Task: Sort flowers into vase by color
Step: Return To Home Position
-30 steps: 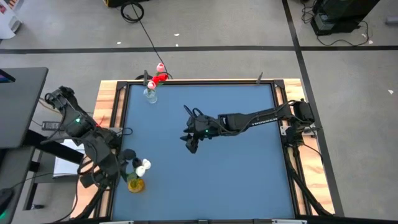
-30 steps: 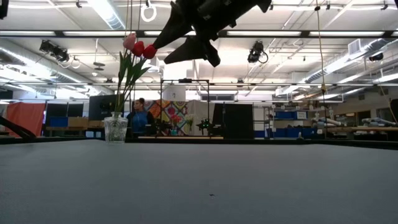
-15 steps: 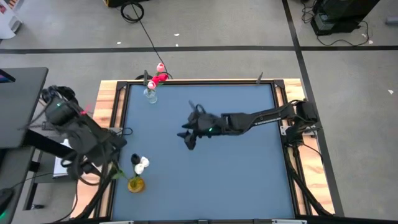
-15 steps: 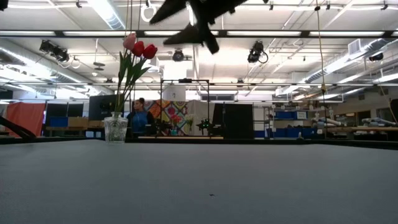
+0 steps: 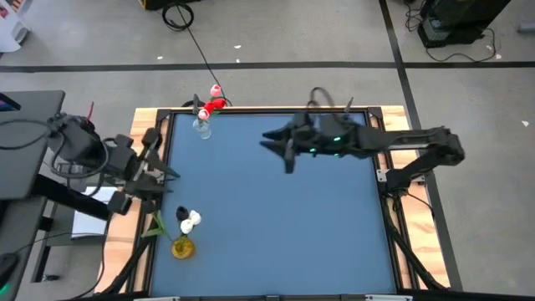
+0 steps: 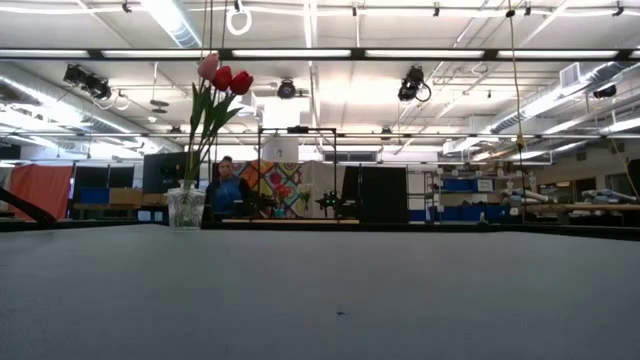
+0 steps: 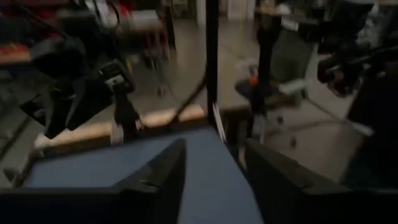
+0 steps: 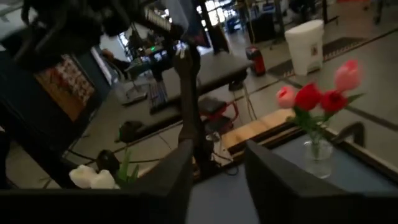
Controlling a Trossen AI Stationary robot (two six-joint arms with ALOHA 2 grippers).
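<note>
Red, pink flowers (image 8: 306, 96) kept in clear vase (image 8: 318, 157) past parted fingers (image 8: 168, 180) of right gripper (image 8: 219, 149), left gripper (image 7: 216, 147) parted too, nothing clamped

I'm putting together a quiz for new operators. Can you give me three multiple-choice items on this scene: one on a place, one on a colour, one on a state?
1. Where does the clear vase stand?
A. At the table's top-left corner in the high view
B. At its centre
C. At its bottom-right corner

2. Which heads are in the yellow vase?
A. Red and pink
B. White and black
C. Only red

3. How is the right end effector?
A. Open and empty
B. Shut on a flower
C. Shut on a vase

Key:
1 A: the clear vase sits by that corner.
2 B: a white and a dark head show above the yellow vase.
3 A: its wrist view shows the fingers apart with nothing between them.
</note>
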